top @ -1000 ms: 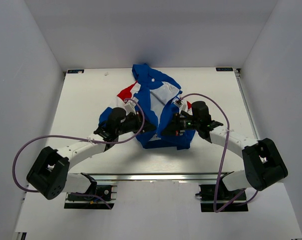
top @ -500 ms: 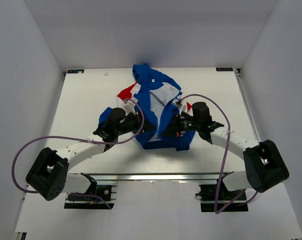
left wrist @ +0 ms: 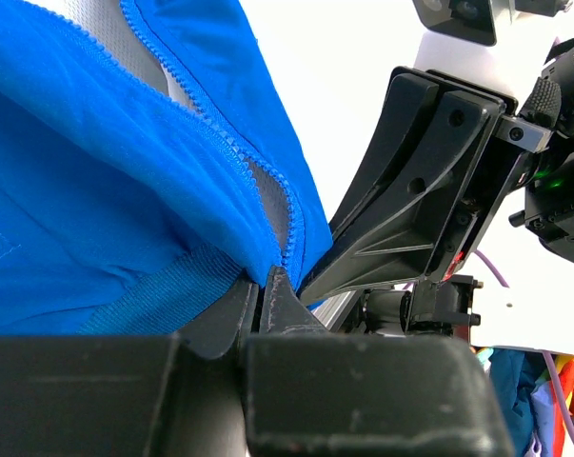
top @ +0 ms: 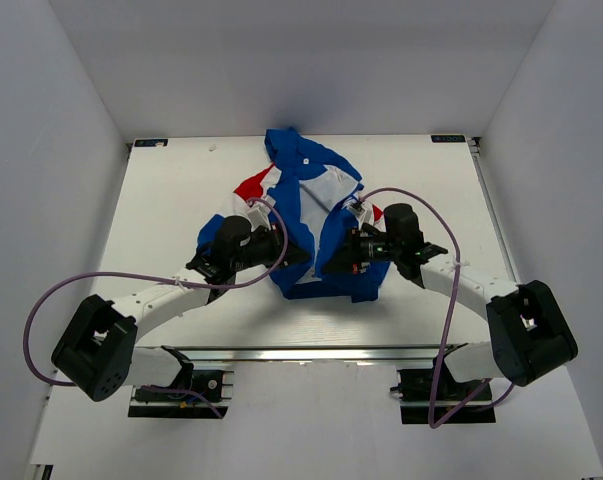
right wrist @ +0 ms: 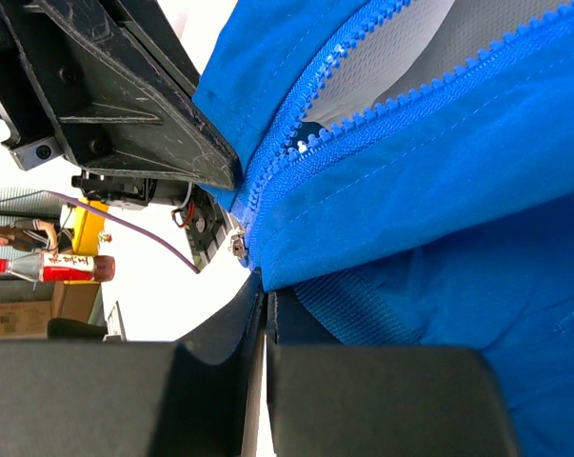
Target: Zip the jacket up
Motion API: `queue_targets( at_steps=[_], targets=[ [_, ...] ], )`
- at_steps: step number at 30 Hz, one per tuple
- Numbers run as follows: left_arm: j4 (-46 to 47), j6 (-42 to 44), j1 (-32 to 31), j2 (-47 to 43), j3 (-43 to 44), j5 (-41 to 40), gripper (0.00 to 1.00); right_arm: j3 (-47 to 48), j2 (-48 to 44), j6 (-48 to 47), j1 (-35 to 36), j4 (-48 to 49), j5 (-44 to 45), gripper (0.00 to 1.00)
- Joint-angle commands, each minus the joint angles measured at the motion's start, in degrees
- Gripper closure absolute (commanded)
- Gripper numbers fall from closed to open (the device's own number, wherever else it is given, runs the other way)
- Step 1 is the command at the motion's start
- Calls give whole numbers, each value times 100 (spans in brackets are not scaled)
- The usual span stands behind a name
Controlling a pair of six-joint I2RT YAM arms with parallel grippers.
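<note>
The blue jacket, with red and white panels, lies crumpled mid-table, its front open and white lining showing. My left gripper is shut on the left side of the bottom hem. In the left wrist view that gripper pinches blue fabric just below the zipper teeth. My right gripper is shut on the right side of the hem, a few centimetres from the left one. The right wrist view shows this gripper clamped on the hem's edge, with the small metal zipper slider just above it.
The white table is boxed in by white walls on three sides. A metal rail runs along its near edge by the arm bases. Purple cables loop off both arms. Each wrist view shows the other gripper's black fingers close by.
</note>
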Motion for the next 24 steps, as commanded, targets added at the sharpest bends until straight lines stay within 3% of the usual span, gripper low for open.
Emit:
queue_targets(
  at_steps=[1,24],
  targets=[
    [106,42,-42,-212,49,57,100,55,-147,7,42,291,-142,100],
    [62,103,-42,-494,-126,-110,100,-15,-129,482,42,687,271,100]
  ],
)
